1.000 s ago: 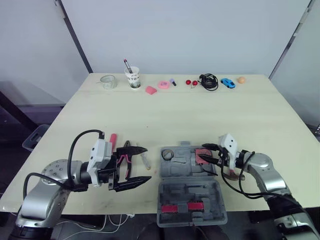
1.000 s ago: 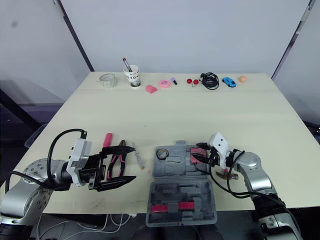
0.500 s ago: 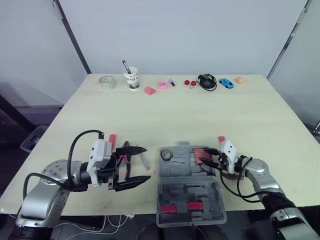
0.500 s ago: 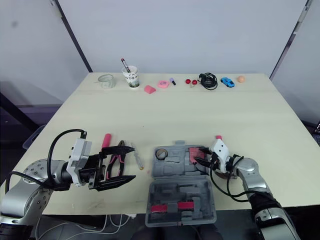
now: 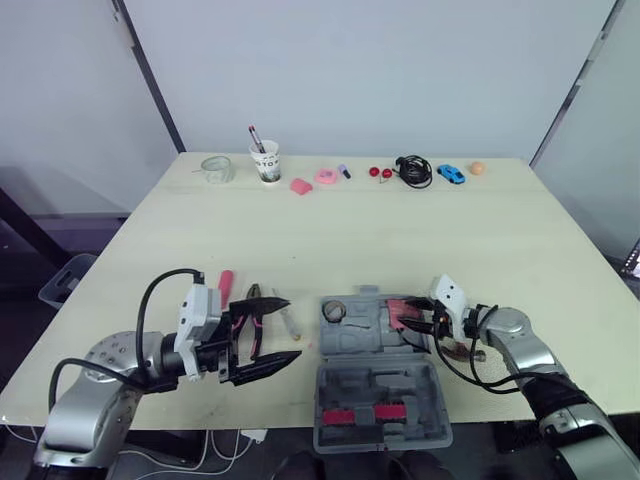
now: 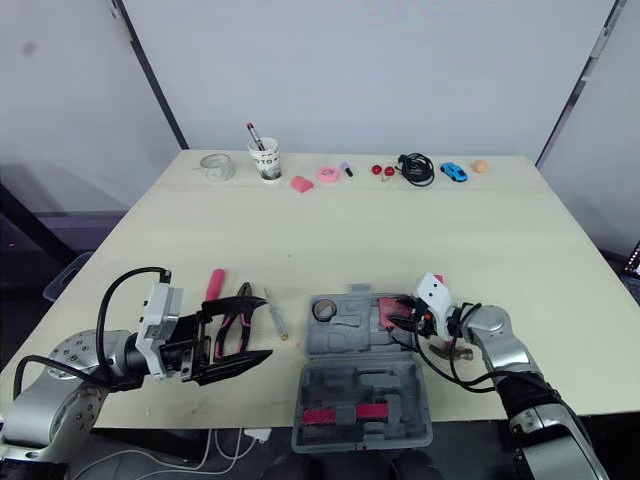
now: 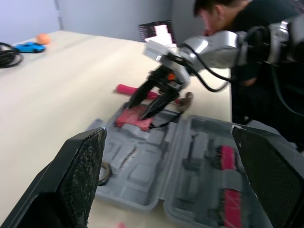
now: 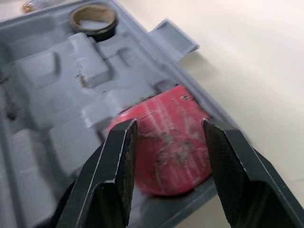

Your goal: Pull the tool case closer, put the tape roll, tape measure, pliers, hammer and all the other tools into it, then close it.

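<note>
The grey tool case (image 5: 362,338) lies open near the table's front edge. In its far half sit the tape roll (image 5: 334,309) and the red tape measure (image 5: 404,311). My right gripper (image 5: 424,322) is part shut, and its fingers (image 8: 124,156) grip the tape measure (image 8: 166,142) inside the case. The hammer (image 7: 127,89), with a pink handle, lies just right of the case under my right wrist. Left of the case, my left gripper (image 5: 292,328) is open and hovers beside the pink-handled pliers (image 5: 248,308). A pink-handled tool (image 5: 225,282) and a slim screwdriver (image 5: 290,322) lie close by.
Along the far edge stand a glass cup (image 5: 216,168), a paper cup with a pen (image 5: 265,160), pink bits (image 5: 301,185), a black cable (image 5: 413,170), a blue toy car (image 5: 451,173) and an orange ball (image 5: 478,168). A person (image 7: 228,14) sits behind the right arm.
The camera has shifted a little. My right wrist has dropped slightly while its gripper stays at the tape measure in the case. The left gripper holds its place.
</note>
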`<action>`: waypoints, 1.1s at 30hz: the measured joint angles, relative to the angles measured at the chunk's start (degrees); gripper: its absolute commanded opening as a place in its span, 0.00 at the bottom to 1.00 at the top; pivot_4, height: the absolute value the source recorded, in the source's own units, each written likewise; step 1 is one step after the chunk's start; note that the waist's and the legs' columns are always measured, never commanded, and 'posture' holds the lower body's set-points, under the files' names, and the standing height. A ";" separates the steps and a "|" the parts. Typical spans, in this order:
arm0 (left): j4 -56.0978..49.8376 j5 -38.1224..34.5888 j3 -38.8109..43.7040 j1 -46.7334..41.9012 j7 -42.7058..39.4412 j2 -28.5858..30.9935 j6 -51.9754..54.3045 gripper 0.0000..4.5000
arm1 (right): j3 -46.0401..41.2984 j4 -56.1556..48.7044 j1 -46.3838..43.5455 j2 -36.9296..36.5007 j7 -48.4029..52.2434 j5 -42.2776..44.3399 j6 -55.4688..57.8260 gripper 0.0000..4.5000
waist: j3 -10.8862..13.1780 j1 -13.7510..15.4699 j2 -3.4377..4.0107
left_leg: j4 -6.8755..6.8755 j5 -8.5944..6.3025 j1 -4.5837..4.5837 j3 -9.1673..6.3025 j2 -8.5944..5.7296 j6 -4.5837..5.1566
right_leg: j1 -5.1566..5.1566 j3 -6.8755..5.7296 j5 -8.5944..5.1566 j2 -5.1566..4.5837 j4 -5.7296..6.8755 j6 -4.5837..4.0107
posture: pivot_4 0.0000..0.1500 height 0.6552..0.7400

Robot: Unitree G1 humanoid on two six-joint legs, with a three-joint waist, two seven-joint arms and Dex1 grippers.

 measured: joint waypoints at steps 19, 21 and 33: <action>5.83 3.64 10.34 11.33 16.32 -9.91 -4.06 1.00 | -20.53 -29.77 28.29 -5.41 -8.73 12.88 -0.13 0.50 | 0.26 0.20 0.22 | -0.11 -0.01 -0.55 -0.03 -0.01 0.00 | -0.44 -0.05 0.01 -0.05 -0.27 0.02 | 1.00 1.00; 6.52 4.74 10.60 12.56 17.04 -10.58 -5.37 1.00 | -22.49 -30.74 32.91 -5.56 -9.08 13.59 -0.35 0.50 | 0.26 0.20 0.22 | -0.11 -0.01 -0.55 -0.04 -0.01 0.00 | -0.44 -0.05 0.00 -0.05 -0.27 0.02 | 1.00 1.00; 13.60 5.52 15.34 16.87 17.89 -11.38 -10.20 1.00 | -30.50 -29.86 48.78 -5.61 -5.59 17.61 -4.62 0.97 | 0.19 0.22 0.13 | -0.13 -0.02 -0.78 -0.03 0.03 0.01 | -0.75 -0.04 0.00 -0.13 -0.33 0.02 | 1.00 1.00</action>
